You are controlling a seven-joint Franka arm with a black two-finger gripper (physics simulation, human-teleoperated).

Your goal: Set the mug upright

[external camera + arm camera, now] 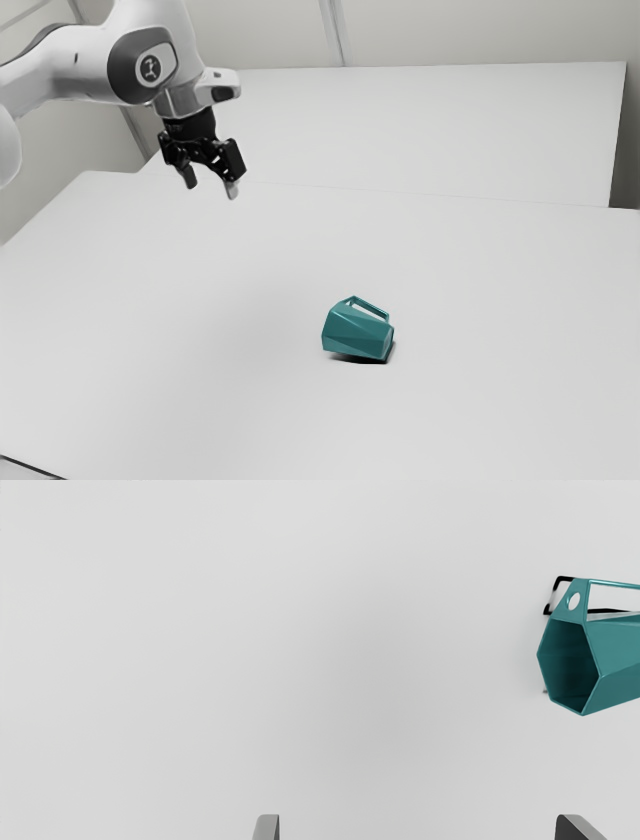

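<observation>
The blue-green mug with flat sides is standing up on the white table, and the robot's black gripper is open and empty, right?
Not quite: the blue-green mug is lying on its side on the white table, as the exterior view shows. The black gripper is open and empty.

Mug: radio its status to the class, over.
Tool open, holding nothing, raised above table. Mug lying on its side. No obstacle visible between them.

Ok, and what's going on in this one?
Nothing is being handled at this moment. The gripper hangs open and empty above the table, away from the mug. The mug lies on its side, so it is not yet upright as the task wants.
</observation>
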